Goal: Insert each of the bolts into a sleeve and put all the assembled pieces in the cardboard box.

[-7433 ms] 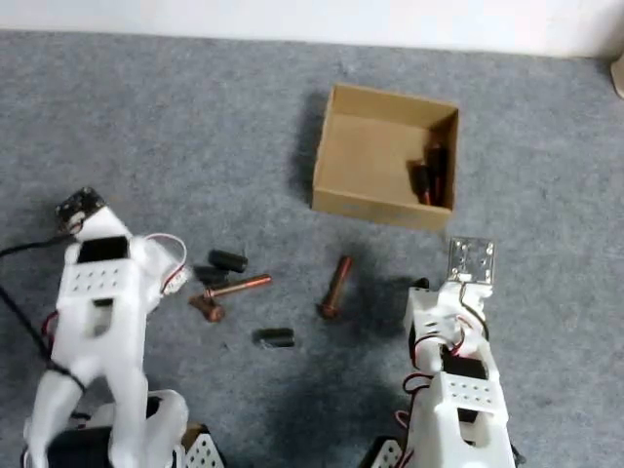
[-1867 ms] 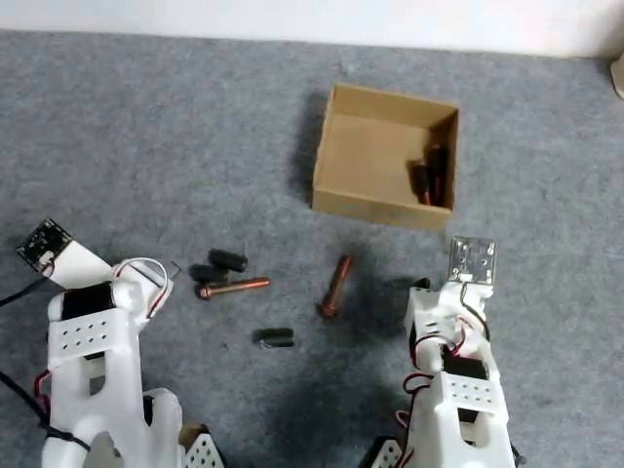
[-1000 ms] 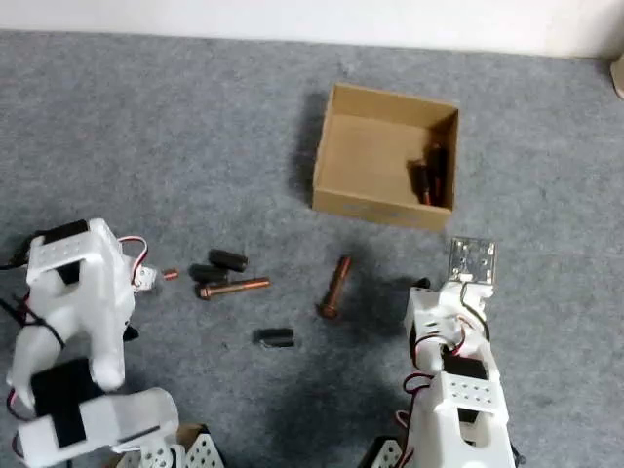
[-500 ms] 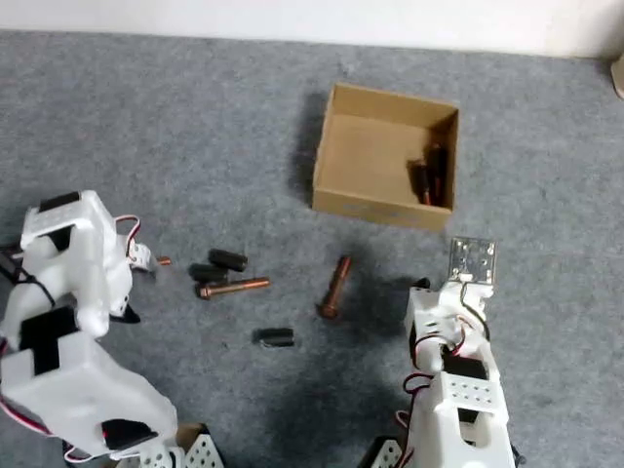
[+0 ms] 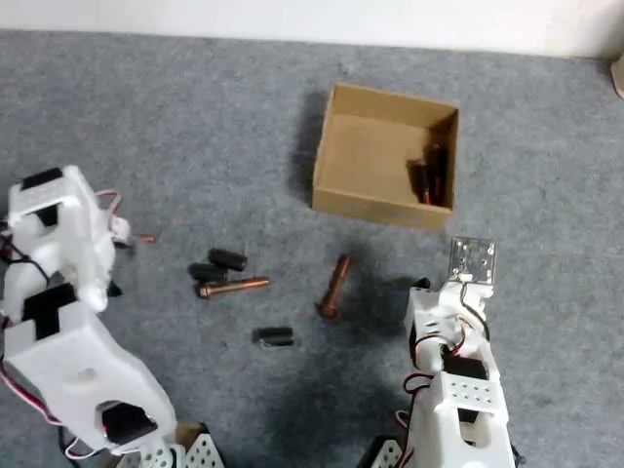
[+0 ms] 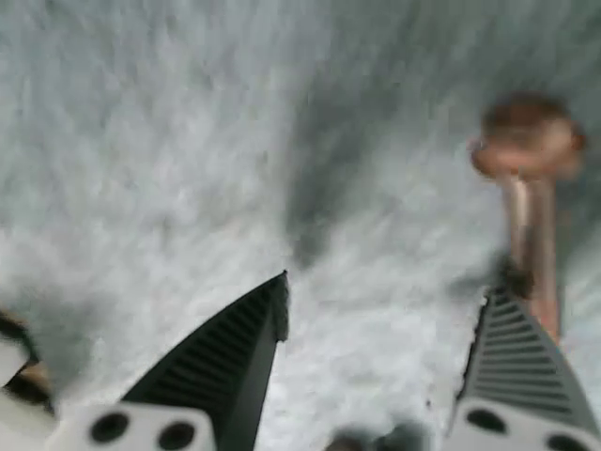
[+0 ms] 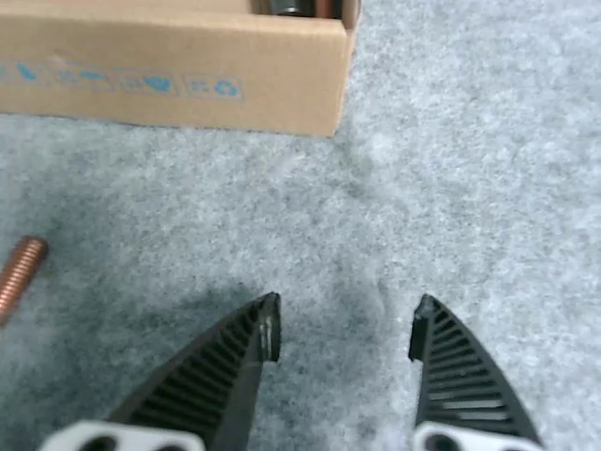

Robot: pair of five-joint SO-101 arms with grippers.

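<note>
Change: left end effector (image 6: 385, 287) swung from centre pile toward 9 o'clock, jaws apart, bolt (image 6: 528, 216) riding against one finger; grip doubtful. Bolt now farther from sleeves (image 5: 227, 260), insertion not yet begun. Meanwhile right end effector (image 7: 345, 315) idle, jaws apart, at 5 o'clock of cardboard box (image 5: 375, 210).

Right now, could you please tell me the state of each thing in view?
Box: open, assembled pieces inside.
Three sleeves: lying loose, empty.
Bolt beside the sleeves: lying loose, bare.
Bolt near the box: lying loose, bare.
Left pincer: open, a third bolt against one finger.
Right pincer: open, empty.
</note>
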